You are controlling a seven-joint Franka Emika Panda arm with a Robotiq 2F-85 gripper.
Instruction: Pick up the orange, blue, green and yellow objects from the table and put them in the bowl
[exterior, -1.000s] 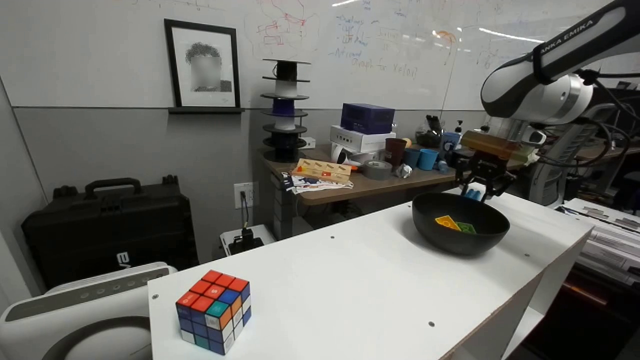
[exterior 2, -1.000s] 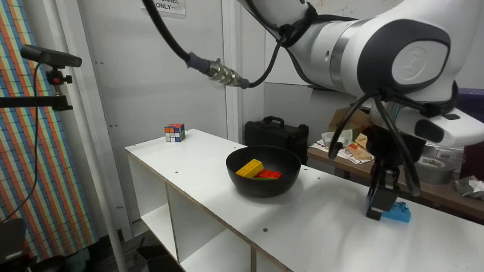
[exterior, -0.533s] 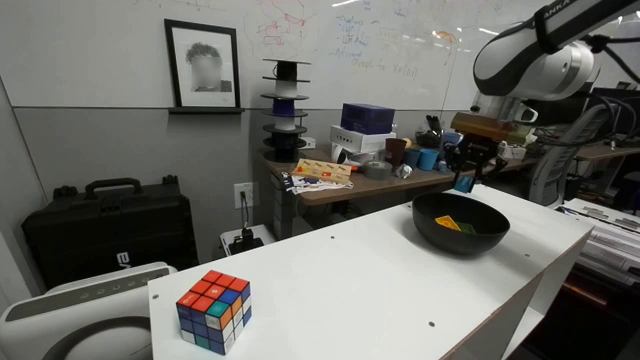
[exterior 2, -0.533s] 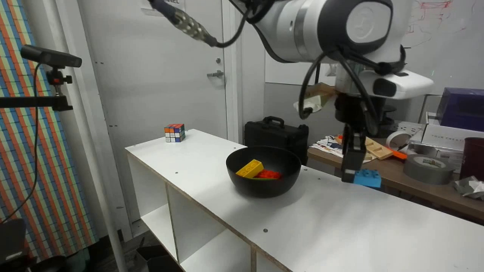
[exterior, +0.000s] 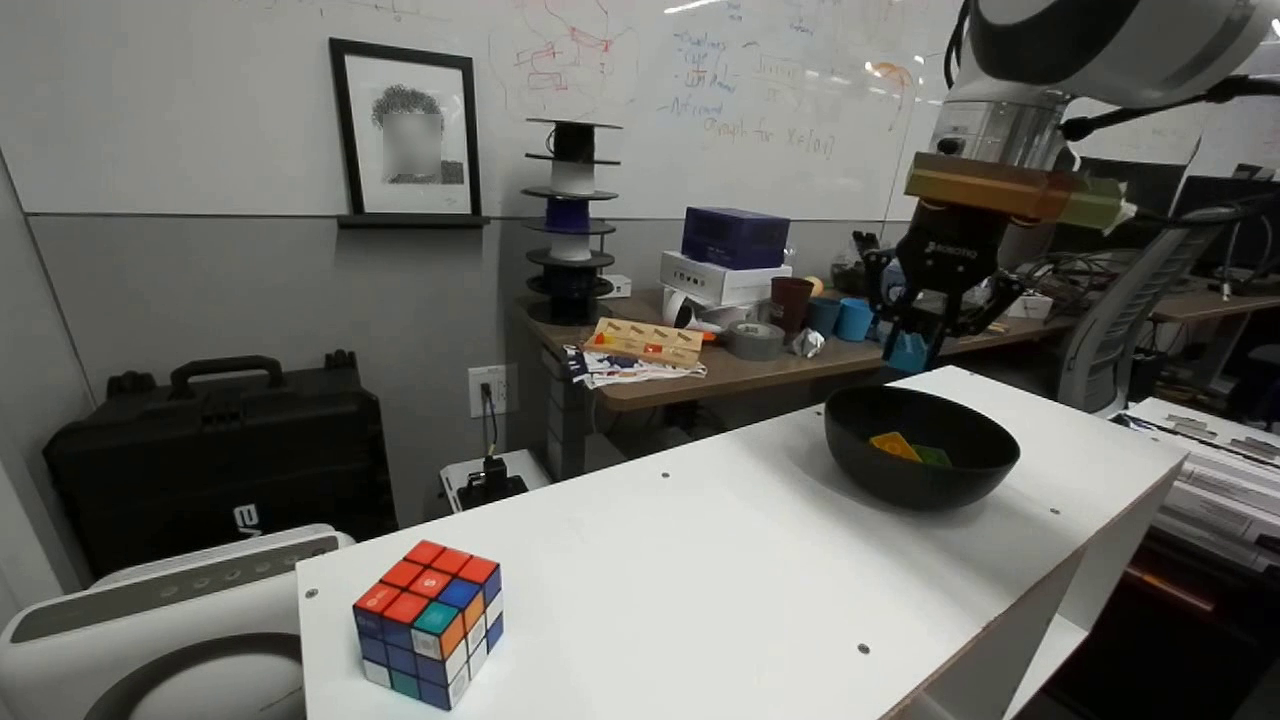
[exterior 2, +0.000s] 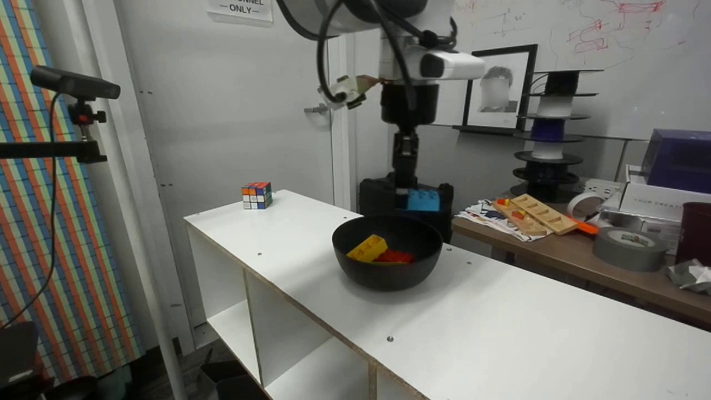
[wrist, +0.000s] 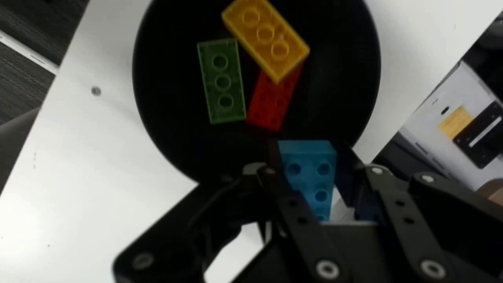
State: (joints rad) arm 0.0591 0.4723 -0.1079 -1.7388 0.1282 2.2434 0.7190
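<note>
While a green brick (wrist: 221,81), red brick (wrist: 272,103) and yellow brick (wrist: 265,38) lie in the bowl (exterior 2: 384,276), the jaws pinch a blue brick (wrist: 309,176) higher than its rim.

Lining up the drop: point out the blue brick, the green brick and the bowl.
The blue brick (wrist: 309,179), in the wrist view: its studded face.
The green brick (wrist: 223,82), in the wrist view: middle ring of its upward face.
The bowl (exterior 2: 389,276), in an exterior view: outer wall, below the rim.
</note>
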